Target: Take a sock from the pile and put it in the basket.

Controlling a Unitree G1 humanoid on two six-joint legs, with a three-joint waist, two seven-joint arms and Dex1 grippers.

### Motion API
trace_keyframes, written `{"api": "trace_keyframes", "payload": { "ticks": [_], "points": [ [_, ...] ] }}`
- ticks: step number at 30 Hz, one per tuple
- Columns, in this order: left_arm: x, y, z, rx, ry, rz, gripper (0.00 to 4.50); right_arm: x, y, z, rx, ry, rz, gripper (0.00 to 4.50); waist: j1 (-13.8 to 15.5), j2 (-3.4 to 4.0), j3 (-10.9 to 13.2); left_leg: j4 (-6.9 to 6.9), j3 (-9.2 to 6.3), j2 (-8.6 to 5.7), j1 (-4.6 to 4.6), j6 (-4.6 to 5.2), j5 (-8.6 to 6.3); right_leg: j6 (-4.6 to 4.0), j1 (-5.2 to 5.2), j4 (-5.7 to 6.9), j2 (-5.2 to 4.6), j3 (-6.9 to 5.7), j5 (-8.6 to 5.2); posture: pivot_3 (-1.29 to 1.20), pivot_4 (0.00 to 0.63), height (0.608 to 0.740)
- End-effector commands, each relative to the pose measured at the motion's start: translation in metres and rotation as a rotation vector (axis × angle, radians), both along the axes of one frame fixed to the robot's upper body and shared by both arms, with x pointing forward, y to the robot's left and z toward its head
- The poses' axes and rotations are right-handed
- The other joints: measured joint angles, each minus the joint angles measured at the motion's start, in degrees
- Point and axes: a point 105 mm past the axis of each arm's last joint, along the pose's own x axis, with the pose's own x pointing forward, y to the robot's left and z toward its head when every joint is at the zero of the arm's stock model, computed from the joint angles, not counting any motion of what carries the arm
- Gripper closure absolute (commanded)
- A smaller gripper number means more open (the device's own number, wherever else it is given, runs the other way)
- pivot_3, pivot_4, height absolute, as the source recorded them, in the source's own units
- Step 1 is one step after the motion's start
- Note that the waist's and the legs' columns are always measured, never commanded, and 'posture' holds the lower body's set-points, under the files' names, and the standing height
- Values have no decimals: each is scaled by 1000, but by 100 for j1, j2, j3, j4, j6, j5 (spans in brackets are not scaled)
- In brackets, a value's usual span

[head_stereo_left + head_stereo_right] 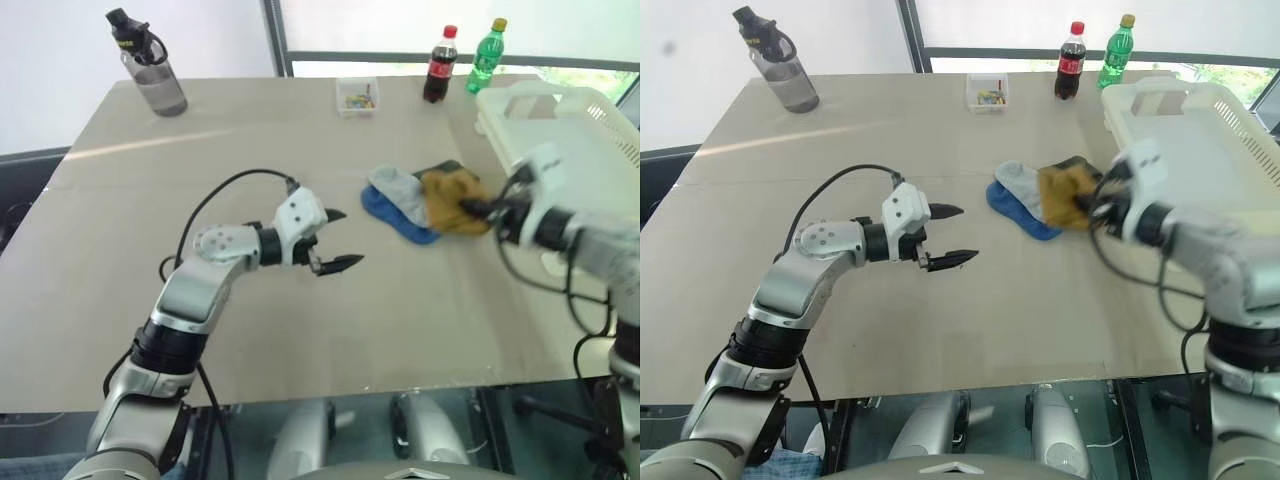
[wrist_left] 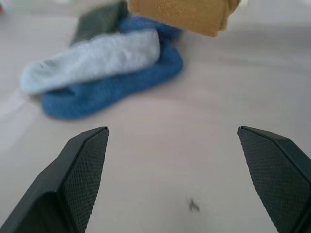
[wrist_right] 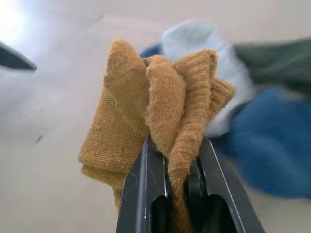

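The pile [image 1: 402,205] lies right of the table's middle: a light grey sock [image 2: 92,60] on a blue one [image 2: 112,85], with a dark green one [image 1: 441,168] behind. My right gripper [image 3: 172,155] is shut on a mustard yellow sock [image 3: 146,111], which hangs bunched just above the pile's right side [image 1: 450,200]. The basket [image 1: 570,130], cream-white with slotted sides, stands at the table's right edge, close behind that gripper. My left gripper [image 1: 350,238] hovers open over bare table to the left of the pile, pointing toward it, with nothing between its fingers.
Along the far edge stand a grey water bottle [image 1: 150,65] at the left, a small clear box [image 1: 357,96] of coloured bits, a cola bottle [image 1: 440,65] and a green bottle [image 1: 486,55]. Bare tabletop [image 1: 420,310] spreads in front of the pile.
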Motion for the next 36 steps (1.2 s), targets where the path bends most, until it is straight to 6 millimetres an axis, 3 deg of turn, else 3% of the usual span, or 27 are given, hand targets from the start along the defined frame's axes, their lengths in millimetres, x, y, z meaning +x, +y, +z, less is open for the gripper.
{"api": "trace_keyframes", "payload": {
  "ticks": [1, 5, 7, 12, 16, 17, 19, 20, 23, 32, 36],
  "points": [
    [5, -2, 24, -60, -66, 22, 0, 8, -40, 35, 51, -79, -111, 4472, 9, -1, 0, -1, -2, 0, -1, 0, 0, 0, 0, 0, 0, -3, 0, 0, 150, 740],
    [5, -5, 30, -90, -53, 25, 0, 22, -85, 59, 98, -114, -265, 4472, -13, 2, 2, -4, 3, 1, -2, 0, 0, -2, -1, 0, 1, -1, 0, 0, 150, 740],
    [5, -5, 29, -92, -41, 24, 0, 28, -109, 61, 111, -103, -346, 4472, -14, 8, 5, -4, 17, -1, -2, 1, -1, -1, -4, 0, -1, 11, 0, 0, 150, 740],
    [0, -10, 28, -103, -13, 2, 0, 48, -160, 44, 102, -41, -513, 4472, -12, 8, 5, -7, 29, -1, -3, 3, -2, -1, -11, -2, -2, 19, 0, 0, 150, 740],
    [-1, -10, 28, -107, -5, 1, 0, 58, -182, 29, 122, -4, -585, 4472, -28, 8, 6, -9, 44, -1, 0, 4, -2, 0, -12, -5, -1, 32, 0, 0, 150, 740],
    [-1, -11, 28, -106, -5, 1, 0, 59, -185, 27, 117, -3, -596, 4080, -32, 15, 10, -8, 45, 1, -1, 4, -2, 0, -13, -5, 0, 33, 1, 0, 150, 740],
    [-1, -12, 28, -107, -4, -2, 0, 61, -186, 23, 99, 2, -583, 3048, -32, 19, 12, -9, 50, 0, -2, 4, -2, 0, -16, -4, 0, 39, 1, 0, 150, 740],
    [-1, -12, 28, -110, -3, -2, 0, 63, -187, 23, 83, 1, -588, 2896, -33, 20, 13, -10, 50, 0, -1, 4, -2, 0, -16, -4, 0, 39, 1, 0, 150, 740],
    [-1, -13, 28, -114, -2, -3, 0, 64, -190, 23, 12, -16, -593, 1757, -31, 21, 14, -10, 51, 0, -2, 4, -2, 0, -17, -4, 0, 40, 1, 0, 150, 740],
    [-4, -10, 22, -103, 14, 4, 0, 60, -186, 36, -260, -126, -458, 1691, -24, 23, 14, -10, 49, -1, -1, 3, -2, 1, -17, -4, 0, 40, 1, 0, 150, 740],
    [-5, -7, 22, -105, 17, 15, 0, 53, -149, 52, -303, -221, -245, 1691, -24, 23, 15, -9, 47, -1, -2, 3, -2, 1, -17, -3, -1, 39, 2, 0, 150, 740]
  ]
}}
